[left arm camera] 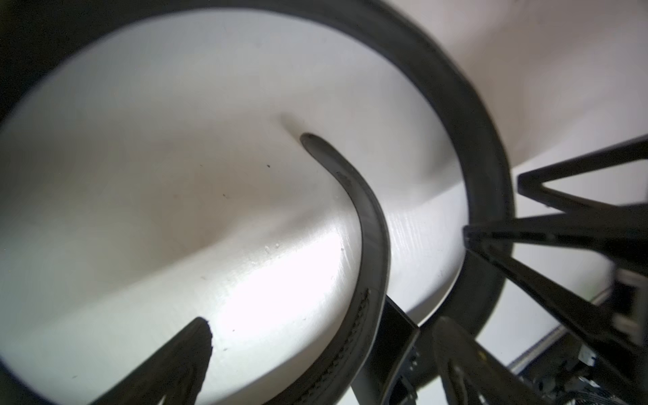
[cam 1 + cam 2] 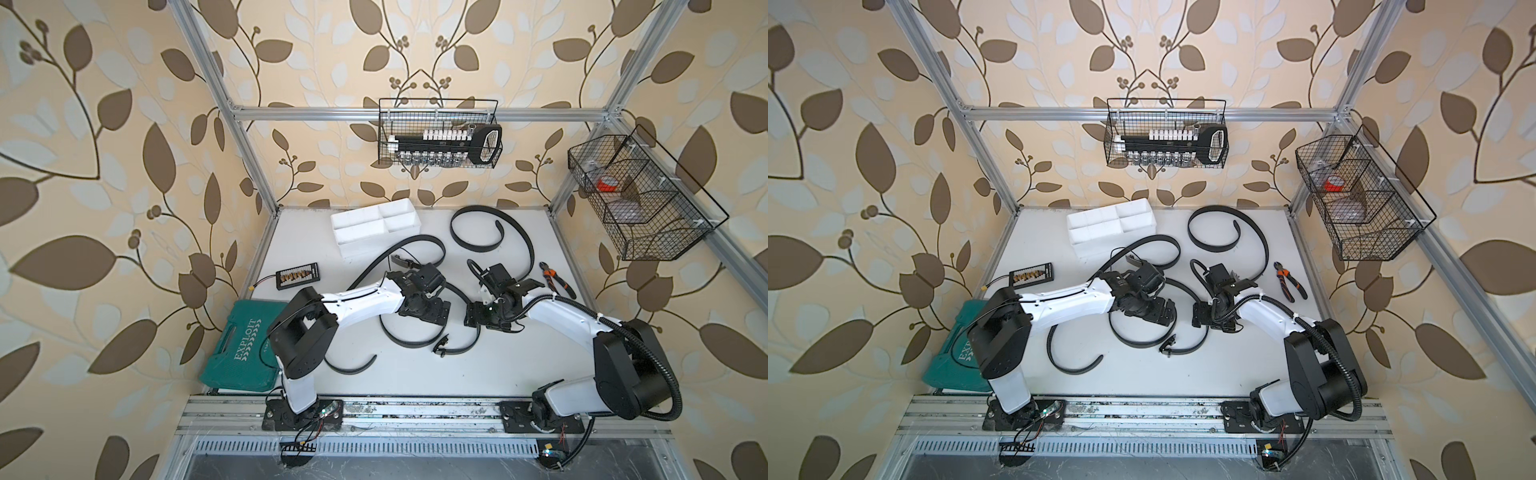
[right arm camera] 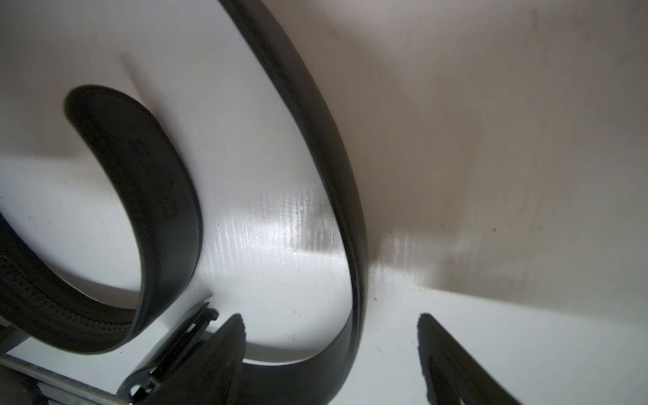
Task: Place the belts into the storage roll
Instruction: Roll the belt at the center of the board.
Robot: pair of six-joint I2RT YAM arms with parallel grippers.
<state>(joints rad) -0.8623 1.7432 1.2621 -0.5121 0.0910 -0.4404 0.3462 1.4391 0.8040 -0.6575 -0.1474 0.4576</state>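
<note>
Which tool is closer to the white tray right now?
Left. The left tool is mid-table, in front of the tray; the right tool is beside it, farther right, toward the pliers.

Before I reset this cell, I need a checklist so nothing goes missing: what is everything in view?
belts: three, black, loose and curled on the table
storage roll: one, white, back of table, four compartments empty
tool case: one, green, table's front left edge
small rack: one, black with brass-coloured pieces, table's left side
pliers: one, orange-and-black handles, table's right side
wire baskets: two, black, hung on back and right frame rails
left gripper: one, black, open, a belt between its fingers
right gripper: one, black, open, a belt between its fingers
</note>
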